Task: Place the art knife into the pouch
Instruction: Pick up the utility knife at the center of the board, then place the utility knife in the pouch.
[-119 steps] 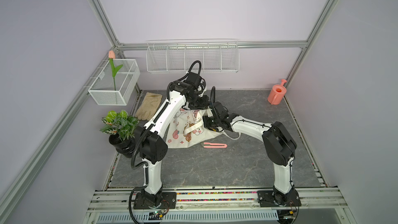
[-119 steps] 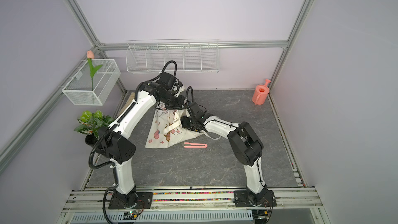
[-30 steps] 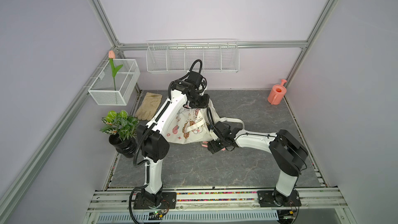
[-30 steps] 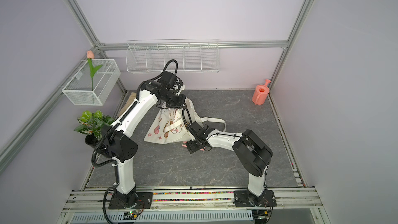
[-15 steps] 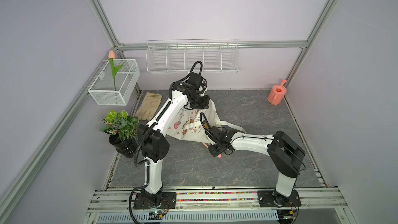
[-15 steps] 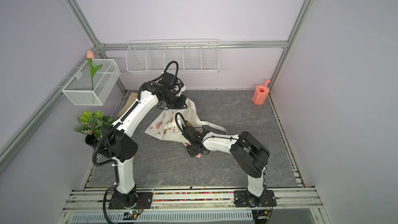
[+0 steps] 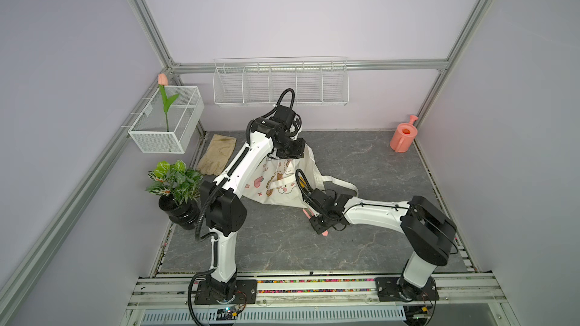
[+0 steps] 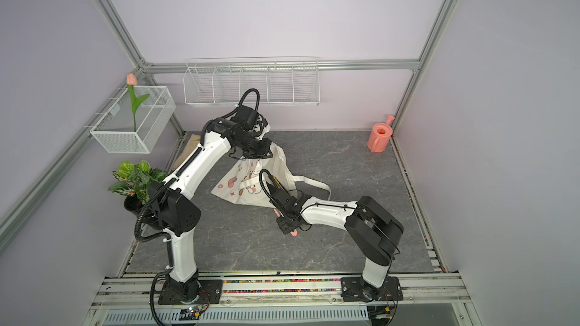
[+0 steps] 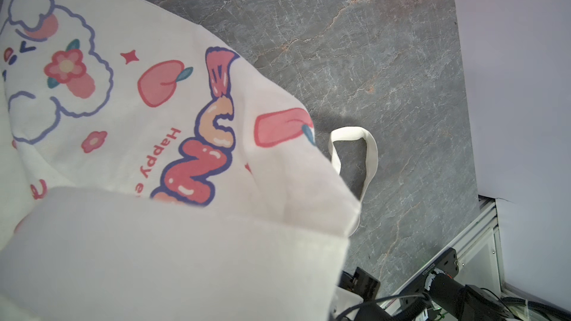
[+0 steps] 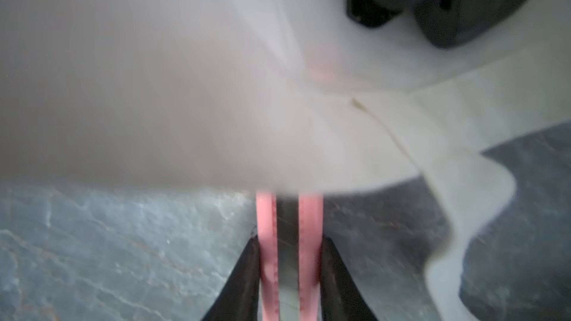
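1 pouch (image 7: 276, 180), top hem pinched & held up by L pincer (image 7: 289, 157). 1 art knife (image 10: 310, 220), pink, clamped in R pincer (image 10: 289, 242), low over tabletop (image 7: 361, 158), front end hidden beneath pouch's edge.

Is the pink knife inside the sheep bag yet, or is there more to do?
Not yet. Done: the left gripper holds the pouch up by its top, and the right gripper is shut on the art knife. Happening now: the knife's far end sits at the cloth's edge, hidden behind it. Left: slide it fully in and let go.
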{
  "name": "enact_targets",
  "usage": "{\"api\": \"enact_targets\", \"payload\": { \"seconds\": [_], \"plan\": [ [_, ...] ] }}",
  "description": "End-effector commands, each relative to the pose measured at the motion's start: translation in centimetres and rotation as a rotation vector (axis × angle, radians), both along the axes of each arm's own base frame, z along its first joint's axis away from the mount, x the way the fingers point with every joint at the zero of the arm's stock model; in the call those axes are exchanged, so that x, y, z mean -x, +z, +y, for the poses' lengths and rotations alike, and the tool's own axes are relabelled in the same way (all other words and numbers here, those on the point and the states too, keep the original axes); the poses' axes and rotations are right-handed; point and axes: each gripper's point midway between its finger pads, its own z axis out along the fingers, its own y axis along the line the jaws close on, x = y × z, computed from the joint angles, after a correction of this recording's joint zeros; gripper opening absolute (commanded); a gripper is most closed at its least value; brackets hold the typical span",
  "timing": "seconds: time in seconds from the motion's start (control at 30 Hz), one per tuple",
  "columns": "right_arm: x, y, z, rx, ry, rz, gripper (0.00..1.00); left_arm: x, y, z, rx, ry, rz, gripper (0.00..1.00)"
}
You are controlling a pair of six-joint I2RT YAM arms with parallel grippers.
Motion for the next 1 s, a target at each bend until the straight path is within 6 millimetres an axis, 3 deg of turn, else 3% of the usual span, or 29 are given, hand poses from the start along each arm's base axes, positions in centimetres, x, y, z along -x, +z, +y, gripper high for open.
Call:
{"api": "enact_targets", "payload": {
  "seconds": [0.0,0.3,0.53,0.7,0.97],
  "plan": [
    [1.4,1.9,-2.0,0.023,0.001,0.004,0.23,-0.5,0.3,0.0,0.019,0.007,-0.005,0.0],
    [1.7,6.8,-4.1,-0.022,-0.024,-0.089,0.25,-1.5,-0.8,-0.3,0.006,0.018,0.013,0.0],
    [0.4,9.5,-3.7,-0.056,-0.031,-0.15,0.27,-1.2,-1.1,0.1,-0.008,0.021,0.01,0.0],
    [-2.6,10.8,-2.4,-0.096,-0.052,-0.184,0.27,-0.6,-1.1,0.3,0.002,0.019,0.011,0.0],
    [-9.7,11.5,0.3,-0.183,-0.127,-0.194,0.27,0.3,-0.5,0.5,0.026,0.019,0.003,0.0]
  ]
}}
